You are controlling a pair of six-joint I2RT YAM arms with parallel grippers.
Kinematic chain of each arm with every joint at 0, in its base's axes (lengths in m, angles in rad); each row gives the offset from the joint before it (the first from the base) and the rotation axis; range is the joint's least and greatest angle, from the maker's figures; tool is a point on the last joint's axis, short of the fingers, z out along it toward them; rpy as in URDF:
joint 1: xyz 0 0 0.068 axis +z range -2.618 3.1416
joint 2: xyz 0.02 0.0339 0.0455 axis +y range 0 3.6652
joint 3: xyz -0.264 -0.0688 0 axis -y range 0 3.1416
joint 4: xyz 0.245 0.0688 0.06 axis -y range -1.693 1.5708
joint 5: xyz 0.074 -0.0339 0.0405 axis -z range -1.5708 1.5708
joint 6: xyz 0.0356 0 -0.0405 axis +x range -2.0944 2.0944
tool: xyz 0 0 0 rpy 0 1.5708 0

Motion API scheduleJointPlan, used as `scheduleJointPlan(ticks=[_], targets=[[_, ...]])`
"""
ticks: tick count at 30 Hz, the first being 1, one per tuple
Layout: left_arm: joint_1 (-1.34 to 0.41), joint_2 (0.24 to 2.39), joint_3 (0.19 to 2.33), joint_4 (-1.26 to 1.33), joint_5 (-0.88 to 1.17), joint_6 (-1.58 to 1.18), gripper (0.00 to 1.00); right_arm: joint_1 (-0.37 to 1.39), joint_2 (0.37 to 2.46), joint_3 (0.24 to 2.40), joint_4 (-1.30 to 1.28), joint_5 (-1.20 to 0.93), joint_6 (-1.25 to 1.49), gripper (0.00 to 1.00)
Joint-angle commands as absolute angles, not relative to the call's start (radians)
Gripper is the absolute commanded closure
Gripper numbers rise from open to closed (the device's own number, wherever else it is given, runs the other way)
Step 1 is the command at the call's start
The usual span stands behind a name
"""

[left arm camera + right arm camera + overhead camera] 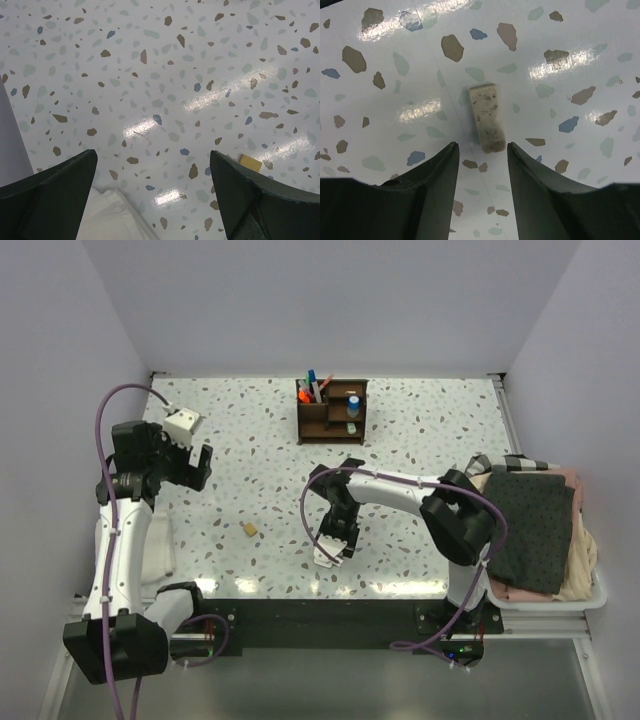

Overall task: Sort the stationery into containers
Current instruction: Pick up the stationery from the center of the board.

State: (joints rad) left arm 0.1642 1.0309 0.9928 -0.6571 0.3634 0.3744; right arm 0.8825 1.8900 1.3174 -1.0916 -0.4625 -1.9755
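right gripper point(481, 146) half open and empty, tips reaching only the speckled eraser's point(486, 117) end, so closing could squirt it away; left gripper point(154, 159) wide open, empty.

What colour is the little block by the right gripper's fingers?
Cream with small dark specks. The block shows best in the right wrist view.

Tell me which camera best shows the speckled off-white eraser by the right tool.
Right wrist: the speckled off-white eraser block lies mid-frame before the right tool. From the top camera I can't make it out under that tool; the left wrist misses it.
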Motion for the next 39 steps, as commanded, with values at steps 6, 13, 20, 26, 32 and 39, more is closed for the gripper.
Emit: scheduleJointPlan(ticks=[6, 13, 20, 26, 32, 39], targets=[[0.189, 1.022, 0.977, -0.649, 0.388, 0.347, 0.0, 0.891, 1.965, 1.373, -1.06, -0.474, -2.283, 0.53], [0.195, 1.028, 0.979, -0.643, 0.396, 0.344, 0.0, 0.893, 1.974, 1.368, -1.068, -0.46, -2.278, 0.6], [0.193, 1.049, 0.985, -0.629, 0.408, 0.339, 0.0, 0.894, 1.947, 1.335, -1.072, -0.462, -2.281, 0.65], [0.193, 1.065, 1.002, -0.624, 0.417, 0.337, 0.0, 0.896, 1.927, 1.325, -1.075, -0.446, -2.211, 0.85], [0.193, 1.066, 1.019, -0.62, 0.452, 0.321, 0.0, 0.894, 1.846, 1.348, -1.02, -0.488, -1.799, 0.95], [0.19, 1.077, 1.012, -0.624, 0.505, 0.273, 0.0, 0.894, 1.726, 1.342, -0.793, -0.506, -1.096, 0.97]])
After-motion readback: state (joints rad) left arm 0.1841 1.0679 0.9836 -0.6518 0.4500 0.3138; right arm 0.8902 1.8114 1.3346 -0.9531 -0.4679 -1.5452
